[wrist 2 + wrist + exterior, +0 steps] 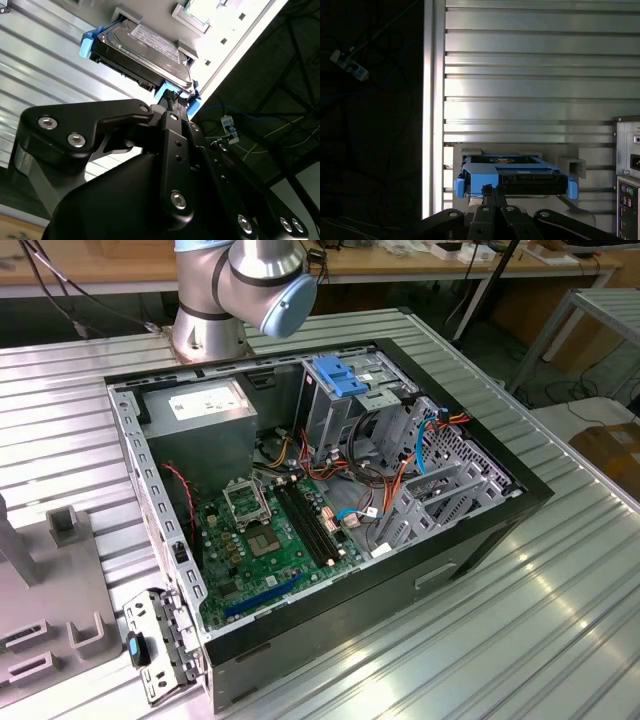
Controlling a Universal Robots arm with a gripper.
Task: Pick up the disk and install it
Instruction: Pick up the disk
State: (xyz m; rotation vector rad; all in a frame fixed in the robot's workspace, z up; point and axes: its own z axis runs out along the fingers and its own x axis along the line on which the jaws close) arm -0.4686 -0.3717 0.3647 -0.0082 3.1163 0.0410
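The disk (145,47) is a silver-grey hard drive with a white label and blue side rails. It rests in a pale grey holder (186,14) on the ribbed metal table. In the first wrist view the disk (525,180) shows end-on, connector side toward the camera. My gripper (172,97) is just short of the disk's blue rail, its black fingers drawn together; in the first wrist view the gripper (490,189) overlaps the disk's near edge. I cannot tell whether the tips touch the rail. The disk stands upright in the holder.
In the exterior view the open computer case (480,530) lies on the table with the motherboard (270,530), a grey power-supply box (205,410) and a tall metal cage with a light-blue handle (335,375). The table's edge (427,100) runs beside the holder; the case's rear panel (627,175) is close by.
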